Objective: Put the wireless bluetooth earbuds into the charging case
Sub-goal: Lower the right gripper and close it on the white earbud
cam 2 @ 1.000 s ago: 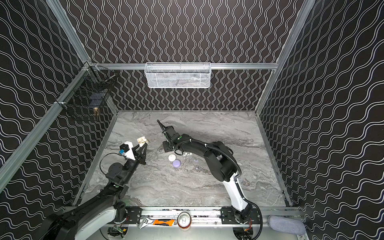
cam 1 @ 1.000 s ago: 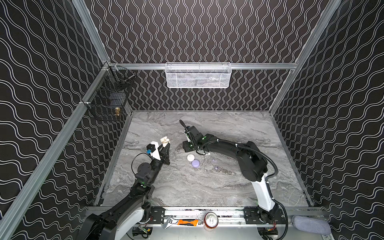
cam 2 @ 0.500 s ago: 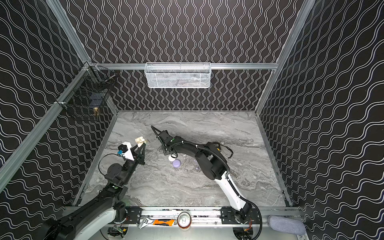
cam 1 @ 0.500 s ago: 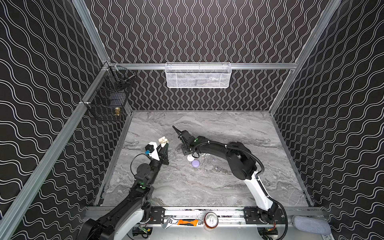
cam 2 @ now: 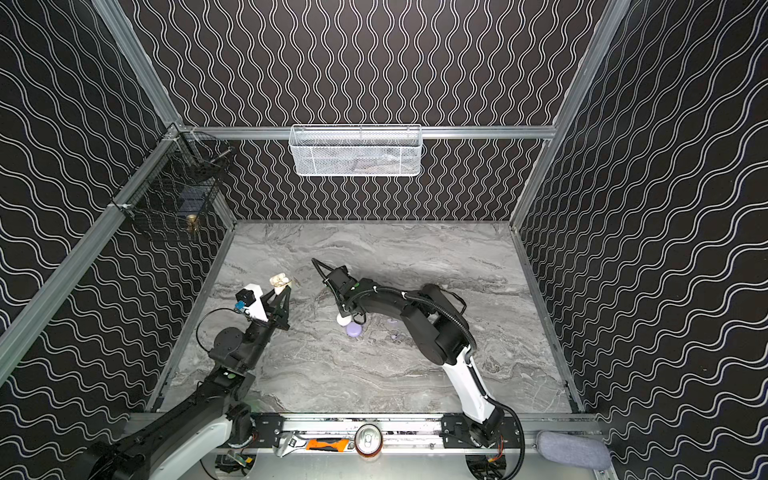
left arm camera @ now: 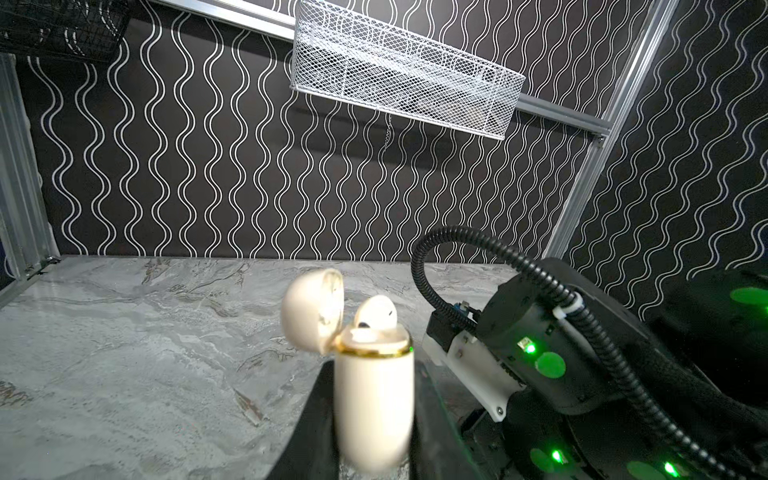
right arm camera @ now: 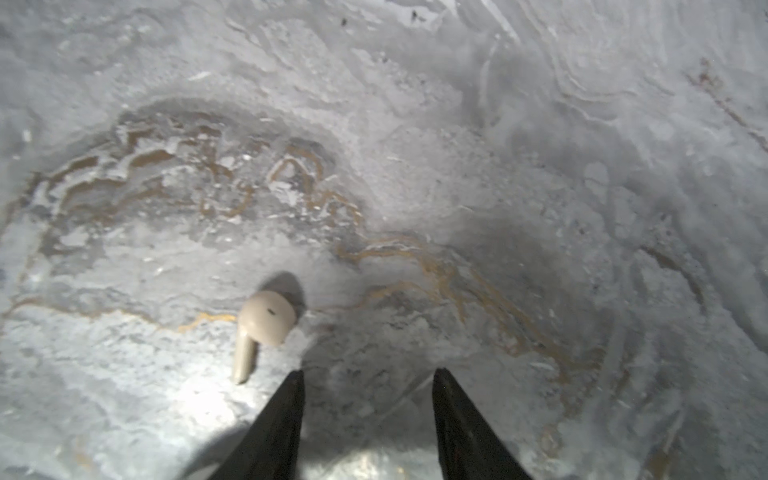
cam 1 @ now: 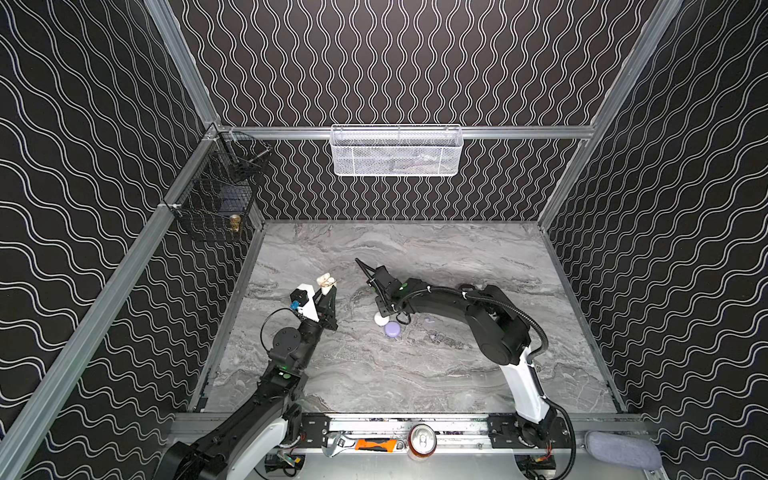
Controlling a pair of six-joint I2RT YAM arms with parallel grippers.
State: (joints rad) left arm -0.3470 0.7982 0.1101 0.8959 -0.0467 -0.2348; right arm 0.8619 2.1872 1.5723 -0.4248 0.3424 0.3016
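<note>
Marble table (cam 1: 415, 374) first: the left gripper (cam 1: 327, 293) is clamped on the cream case (left arm camera: 374, 395), with its lid (left arm camera: 313, 307) flipped open and one earbud (left arm camera: 376, 311) seated inside. The right gripper (right arm camera: 369, 372) hangs low, jaws apart and empty. The loose earbud (right arm camera: 264, 320) lies flat just outside one finger, not between them. Best to shift sideways, straddle the bulb, then close gently.

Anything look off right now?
The cream earbud lies flat on the table, off to one side of the open right gripper, not between its jaws. The other earbud sticks up from the open case, perhaps not fully seated.
</note>
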